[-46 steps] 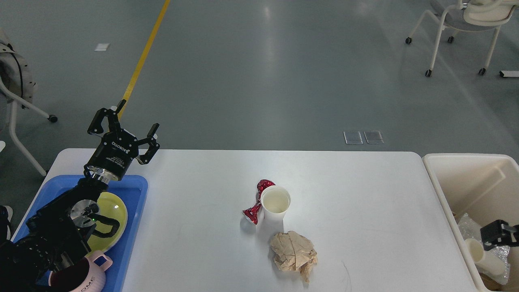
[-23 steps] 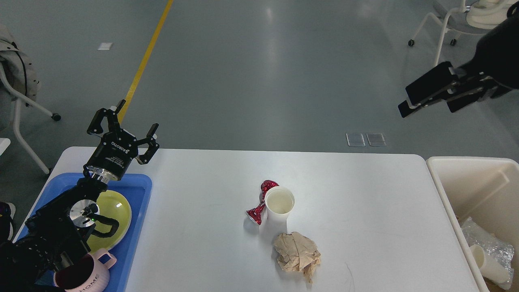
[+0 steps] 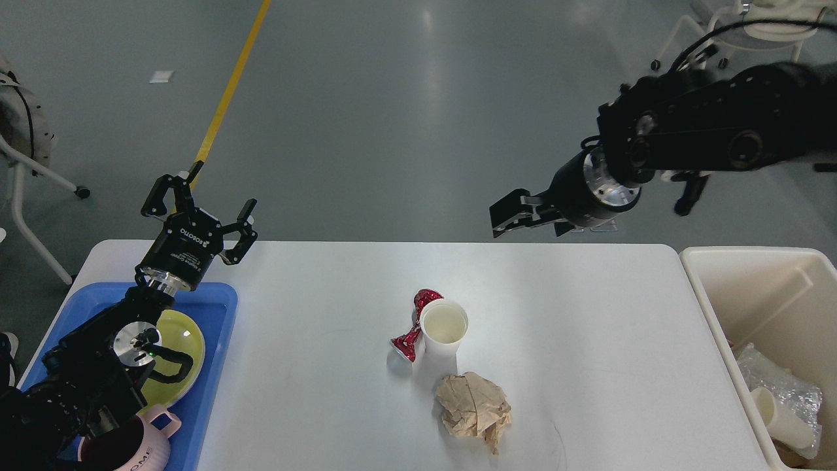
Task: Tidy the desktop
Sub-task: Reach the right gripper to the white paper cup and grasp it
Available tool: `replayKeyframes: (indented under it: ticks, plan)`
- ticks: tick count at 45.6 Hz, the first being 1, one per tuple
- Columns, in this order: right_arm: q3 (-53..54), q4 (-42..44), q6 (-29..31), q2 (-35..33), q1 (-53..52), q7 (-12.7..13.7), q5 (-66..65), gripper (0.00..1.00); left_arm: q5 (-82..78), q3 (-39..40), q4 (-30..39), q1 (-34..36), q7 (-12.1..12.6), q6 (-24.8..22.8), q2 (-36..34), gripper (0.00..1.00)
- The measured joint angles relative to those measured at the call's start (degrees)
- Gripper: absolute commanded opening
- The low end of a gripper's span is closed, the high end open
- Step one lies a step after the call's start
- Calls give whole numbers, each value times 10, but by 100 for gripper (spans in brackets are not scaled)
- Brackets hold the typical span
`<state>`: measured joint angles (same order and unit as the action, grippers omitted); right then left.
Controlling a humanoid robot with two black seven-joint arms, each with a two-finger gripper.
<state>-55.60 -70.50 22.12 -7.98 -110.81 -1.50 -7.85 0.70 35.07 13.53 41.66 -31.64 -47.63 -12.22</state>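
Across the lower half of the view lies the white surface point(image 3: 588, 340), the desktop of the task, with a blue tray point(image 3: 219, 314) on its left end and a cream bin point(image 3: 719, 301) just beside its right edge. Near the middle stands a white paper cup point(image 3: 444, 330), open end up, touching a twisted red foil wrapper on its left, and a crumpled brown paper ball point(image 3: 474, 411) lies just in front of them. The left pincer point(image 3: 199, 206) hovers over the far left corner with its 2 fingers spread and nothing between them. The right pincer point(image 3: 513, 217) hangs above the far edge, seen from the side, with its fingers spread. The tray holds a yellow-green plate point(image 3: 186, 347) and a pink mug point(image 3: 147, 445).
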Motion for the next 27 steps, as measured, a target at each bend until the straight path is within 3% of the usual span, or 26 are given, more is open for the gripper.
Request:
replayKeyframes:
  ticks: [7,12,24,27]
  plan:
    - [6,149,-20,114,178,9,30,100,0,0,0,0,0,0,0,100]
    - [8,213,-31,138,248,9,31,100,0,0,0,0,0,0,0,100]
    - [10,242,-75,153,304,9,29,100,0,0,0,0,0,0,0,100]
    - [9,243,-87,154,309,9,28,92,0,0,0,0,0,0,0,100]
